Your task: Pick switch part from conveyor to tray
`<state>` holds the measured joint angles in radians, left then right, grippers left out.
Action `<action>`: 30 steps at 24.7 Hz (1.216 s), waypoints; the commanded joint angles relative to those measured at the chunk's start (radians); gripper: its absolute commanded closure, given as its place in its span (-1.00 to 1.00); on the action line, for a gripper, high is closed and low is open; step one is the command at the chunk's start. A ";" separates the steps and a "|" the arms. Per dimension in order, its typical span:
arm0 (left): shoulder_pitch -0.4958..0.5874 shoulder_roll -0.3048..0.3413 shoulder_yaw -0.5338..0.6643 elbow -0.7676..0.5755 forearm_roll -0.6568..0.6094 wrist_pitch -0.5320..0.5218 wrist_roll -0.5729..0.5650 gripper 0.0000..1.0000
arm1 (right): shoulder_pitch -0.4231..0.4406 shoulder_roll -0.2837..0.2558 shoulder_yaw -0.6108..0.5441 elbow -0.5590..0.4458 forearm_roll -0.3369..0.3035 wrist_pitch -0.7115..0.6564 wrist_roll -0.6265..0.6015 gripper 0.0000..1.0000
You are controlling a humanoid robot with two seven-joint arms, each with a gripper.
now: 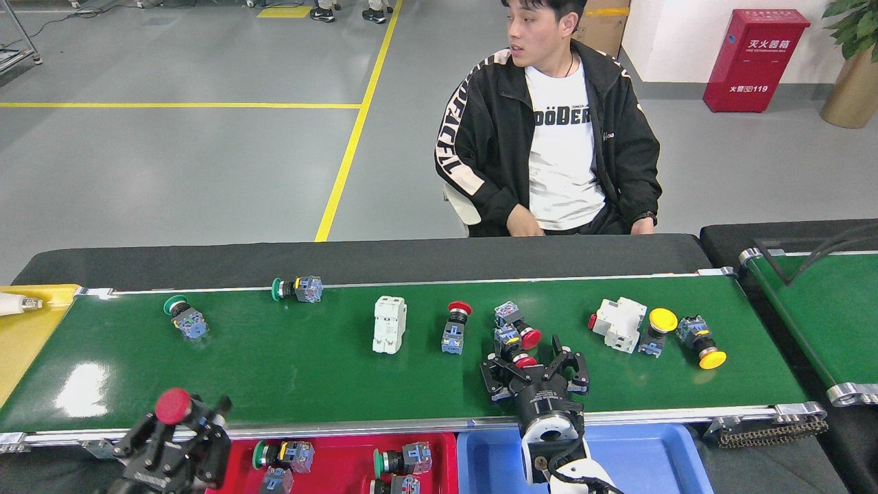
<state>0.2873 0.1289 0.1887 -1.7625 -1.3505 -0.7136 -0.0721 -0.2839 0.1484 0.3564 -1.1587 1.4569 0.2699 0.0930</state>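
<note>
Risks first. The left hand is carrying a red mushroom-head switch part at the near rail of the long glossy green conveyor, not yet over the red plastic tray. The grip appears to sit low on the body with the cap sticking up, so a loose hold could be letting the part tip or drop onto the rail or the dark tabletop short of the tray. The tray is already holding green-capped switch parts, so a release onto them could be bouncing the new one out.

The right hand is reaching over the belt with fingers spread wide, bracketing a small red-capped switch part. One more red-capped part is lying just behind, touching or nearly so; closing here could be catching a neighbour or knocking the cluster apart. Whether the pads are touching the part I cannot tell.

Left hand: fingers clamped on the red switch part. Right hand: fingers apart, holding nothing.

A blue plastic tray is sitting below the right arm.
</note>
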 commanded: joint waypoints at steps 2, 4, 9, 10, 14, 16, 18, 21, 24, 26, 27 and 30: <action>0.001 0.017 -0.064 -0.015 -0.006 -0.072 0.002 0.58 | -0.020 -0.009 -0.004 -0.015 -0.004 -0.052 -0.022 0.52; 0.001 0.003 -0.107 -0.014 -0.070 -0.072 0.000 -0.21 | -0.021 -0.015 -0.004 -0.016 -0.006 -0.063 -0.030 0.58; 0.001 -0.049 -0.112 -0.014 -0.171 -0.072 0.006 -1.00 | -0.009 -0.021 -0.004 -0.047 -0.007 -0.113 -0.045 0.61; 0.001 -0.058 -0.103 -0.014 -0.171 -0.072 0.006 -1.00 | -0.003 -0.023 -0.004 -0.062 -0.010 -0.124 -0.045 0.61; -0.004 -0.144 0.038 -0.014 -0.168 -0.072 0.006 -1.00 | 0.019 -0.023 -0.004 -0.098 -0.013 -0.158 -0.045 0.65; -0.005 -0.196 0.199 -0.014 -0.121 -0.072 0.000 -1.00 | 0.031 -0.023 -0.004 -0.125 -0.013 -0.169 -0.045 0.67; -0.004 -0.203 0.305 -0.011 -0.053 -0.072 -0.003 -1.00 | 0.078 -0.024 -0.004 -0.214 -0.021 -0.222 -0.042 0.66; -0.005 -0.203 0.399 -0.002 -0.036 0.022 -0.041 -1.00 | 0.229 -0.039 -0.002 -0.391 -0.024 -0.360 -0.029 0.66; -0.011 -0.196 0.425 0.021 -0.032 0.140 -0.078 -1.00 | 0.380 -0.070 0.041 -0.519 -0.024 -0.541 -0.022 0.57; -0.011 -0.196 0.423 0.021 -0.032 0.166 -0.078 -1.00 | 0.428 -0.069 0.064 -0.544 -0.024 -0.597 -0.016 0.03; -0.010 -0.196 0.423 0.018 -0.033 0.172 -0.078 -1.00 | 0.434 -0.062 0.084 -0.544 -0.024 -0.609 -0.009 -0.56; -0.007 -0.199 0.410 -0.009 -0.035 0.178 -0.078 -1.00 | 0.427 -0.066 0.167 -0.541 -0.023 -0.604 0.005 -0.95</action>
<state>0.2833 -0.0731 0.6011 -1.7501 -1.3874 -0.5484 -0.1513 0.1533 0.0790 0.5098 -1.6839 1.4356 -0.3185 0.0927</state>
